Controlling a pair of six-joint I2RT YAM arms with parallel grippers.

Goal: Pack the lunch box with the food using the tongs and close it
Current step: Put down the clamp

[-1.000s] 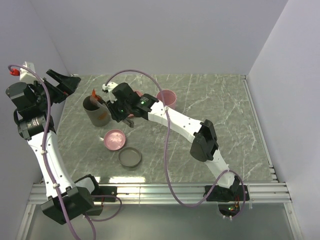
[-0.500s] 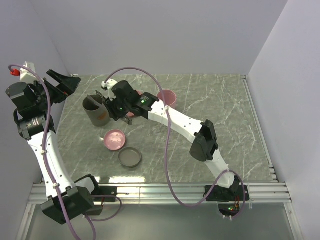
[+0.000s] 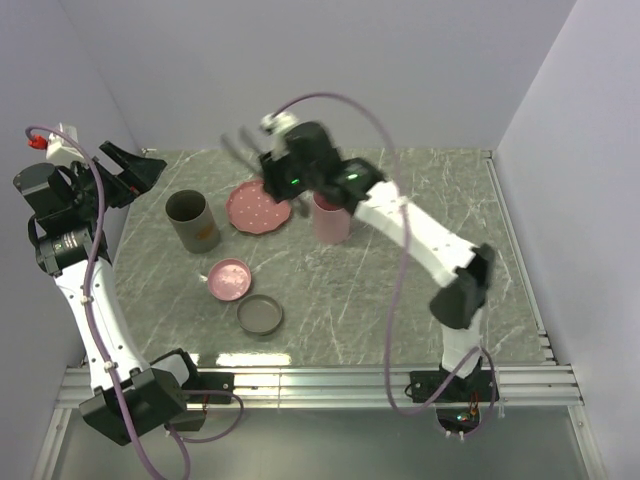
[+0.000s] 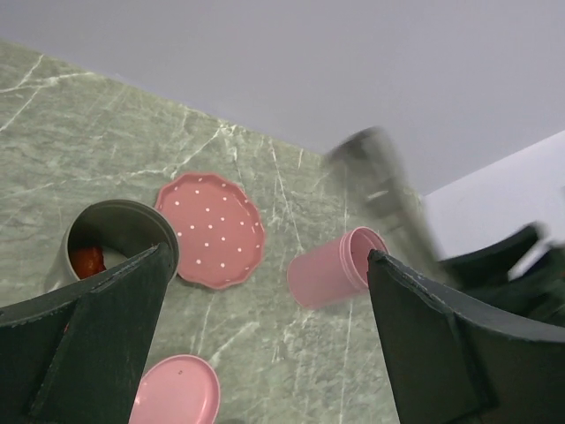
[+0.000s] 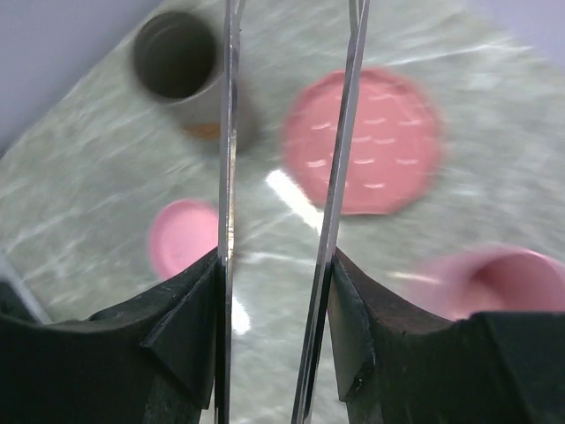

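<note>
Right wrist view shows the long thin silvery metal tongs (image 5: 228, 132) running up between the dark fingers of the right hand (image 5: 275, 296). The hand is about half closed, pressing on the outside of both slender arms. The arms stand apart with nothing between them where they show; their tips are out of frame.

The tongs look light, springy and smooth, so they could slip or twist in the pads. A hold partway along the arms, as here, should let the hand's squeeze work the tips.

From the left wrist, the red-orange and white food pieces (image 4: 88, 261) lie inside the grey cylindrical lunch box (image 4: 132, 231), and the pink dotted plate (image 4: 212, 231) just beside it looks bare. The pieces seem tiny and soft, needing only a gentle pinch.

Overhead, the left hand (image 3: 132, 165) hangs wide open and empty at the bench's (image 3: 420, 210) far left corner. The grey round lid (image 3: 260, 314) lies apart from the box and, being flat, is probably best gripped by its rim.
</note>
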